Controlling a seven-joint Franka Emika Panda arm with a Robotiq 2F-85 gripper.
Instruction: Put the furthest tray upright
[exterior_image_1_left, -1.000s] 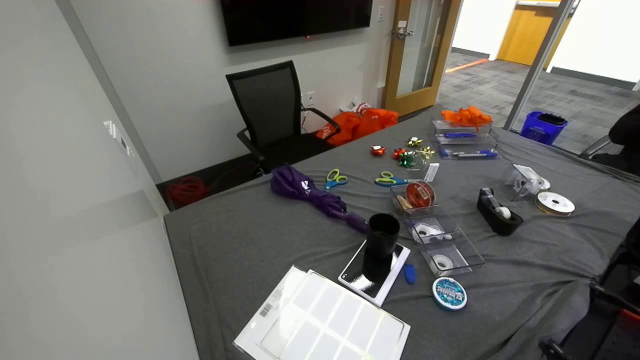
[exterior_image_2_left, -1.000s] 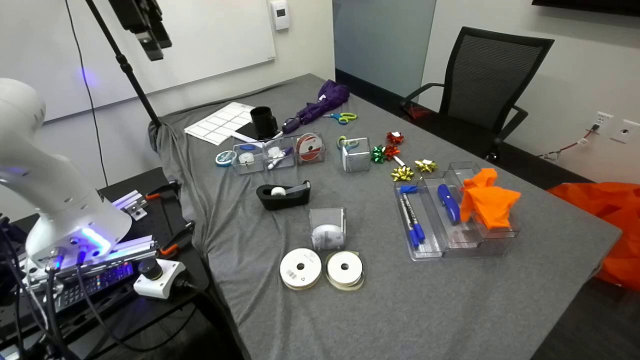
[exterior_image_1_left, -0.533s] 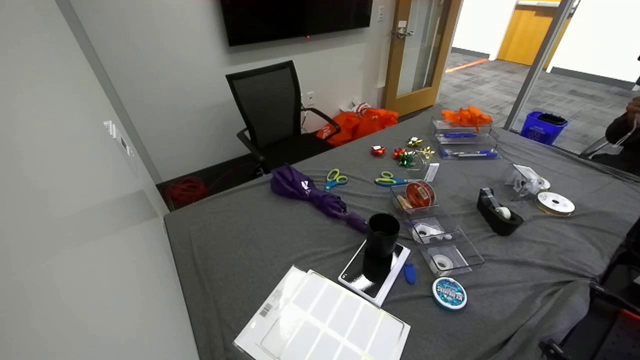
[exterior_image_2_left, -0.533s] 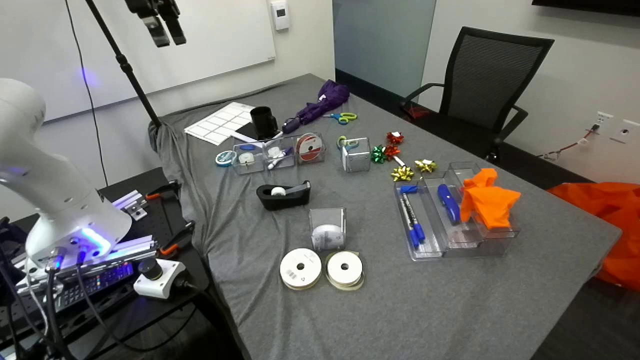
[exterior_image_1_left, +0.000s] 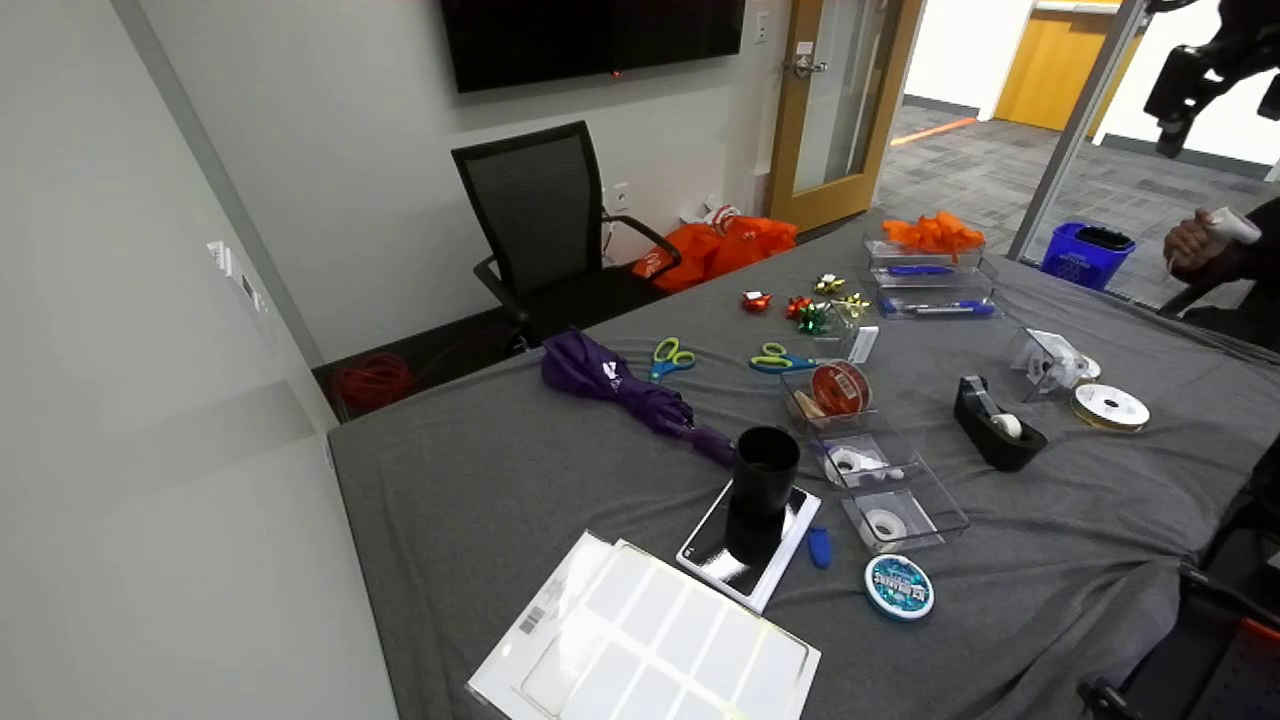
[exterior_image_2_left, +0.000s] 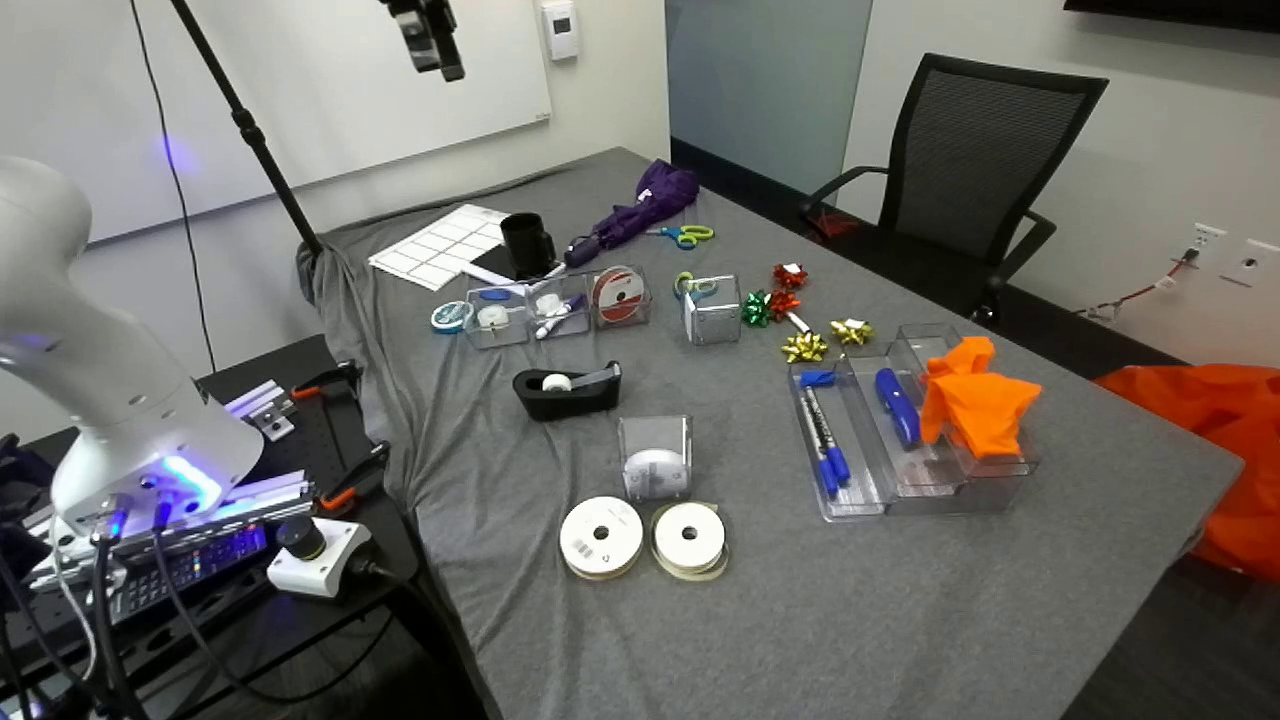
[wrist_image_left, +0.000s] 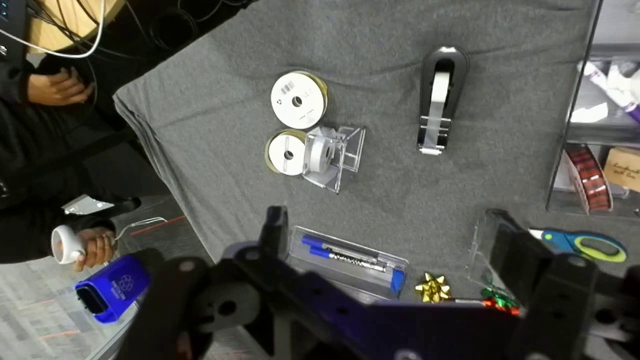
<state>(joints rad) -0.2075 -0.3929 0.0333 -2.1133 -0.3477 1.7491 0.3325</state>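
Several clear plastic trays lie on the grey-covered table. A stepped tray (exterior_image_2_left: 865, 430) holds blue markers and an orange cloth (exterior_image_2_left: 985, 400); it also shows in an exterior view (exterior_image_1_left: 935, 282) and partly in the wrist view (wrist_image_left: 340, 275). A long compartment tray (exterior_image_2_left: 560, 325) holds tape and ribbon. A small tray (exterior_image_2_left: 655, 435) holds a white roll. Another small tray (exterior_image_2_left: 712, 325) stands by the bows; in the wrist view my right-hand finger partly hides it. Which tray is meant is unclear. My gripper (wrist_image_left: 388, 217) is open and empty, high above the table; it shows in both exterior views (exterior_image_2_left: 440, 70).
A black tape dispenser (exterior_image_2_left: 567, 390), white spools (exterior_image_2_left: 601, 538), scissors (exterior_image_2_left: 690, 236), gift bows (exterior_image_2_left: 805, 347), a black mug (exterior_image_2_left: 527, 246) and a purple umbrella (exterior_image_2_left: 640, 210) lie around the trays. A person's hand (exterior_image_1_left: 1190, 245) is beyond the table edge.
My gripper has moved rightward and slightly up in an exterior view, and has come into sight at the upper right of an exterior view. The trays have not moved.
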